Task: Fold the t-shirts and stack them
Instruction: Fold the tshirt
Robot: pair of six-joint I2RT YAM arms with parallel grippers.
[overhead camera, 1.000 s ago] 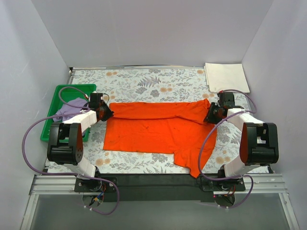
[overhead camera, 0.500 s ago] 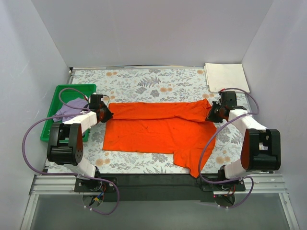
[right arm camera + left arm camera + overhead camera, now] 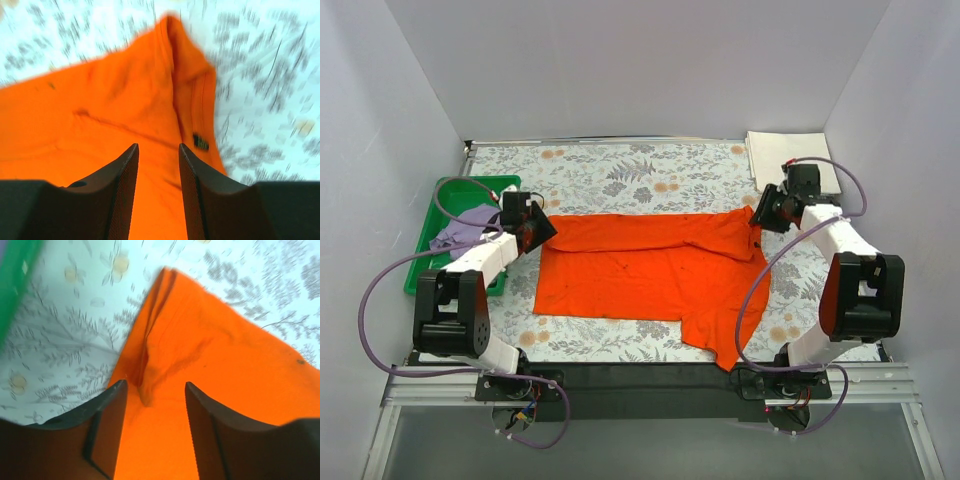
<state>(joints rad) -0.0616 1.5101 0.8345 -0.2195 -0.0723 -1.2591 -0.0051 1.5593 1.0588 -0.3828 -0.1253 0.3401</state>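
The bright orange t-shirt point(image 3: 650, 270) lies spread across the middle of the table, its far part folded toward me and one sleeve hanging toward the near edge. My left gripper point(image 3: 544, 228) hovers at its far left corner, and the left wrist view shows the jaws point(image 3: 155, 386) open over the orange cloth point(image 3: 225, 355). At the far right corner my right gripper point(image 3: 761, 213) is also open point(image 3: 157, 147) over the orange cloth point(image 3: 100, 110), holding nothing. The pale lilac t-shirt point(image 3: 465, 225) lies crumpled in the tray. The cream-white t-shirt point(image 3: 790, 160) rests folded at the back right.
A green plastic tray point(image 3: 470, 182) stands at the left edge, close to my left arm. The flower-print table cover point(image 3: 620, 170) runs to white walls on three sides. A small dark label point(image 3: 201, 142) shows on the orange cloth's edge.
The left gripper went from shut on the orange shirt's far left corner to open, the right one from part open to a little wider, and both drew back a little; the right one moved toward the back right. The shirt stays put.
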